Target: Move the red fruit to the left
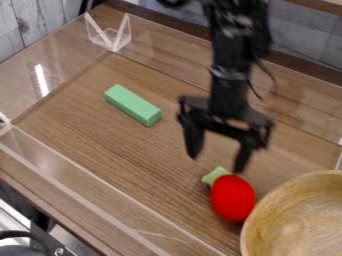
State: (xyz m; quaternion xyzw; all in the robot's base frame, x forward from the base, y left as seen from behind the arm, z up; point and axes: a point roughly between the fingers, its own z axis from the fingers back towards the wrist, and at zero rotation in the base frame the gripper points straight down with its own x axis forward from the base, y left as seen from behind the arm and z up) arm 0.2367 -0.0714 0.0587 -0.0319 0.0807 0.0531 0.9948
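Note:
The red fruit [233, 196] lies on the wooden table near the front right, matte and rounded, with a light green stem tip [214, 177] pointing up-left. My gripper [222, 153] hangs just above and slightly behind it, pointing straight down. Its two dark fingers [195, 141] are spread wide apart with nothing between them. The right finger's tip stands close to the top of the fruit; I cannot tell whether it touches.
A flat green rectangular block [132, 104] lies left of centre. A large wooden bowl [297, 220] fills the front right corner, close to the fruit. Low clear acrylic walls [40, 80] edge the table.

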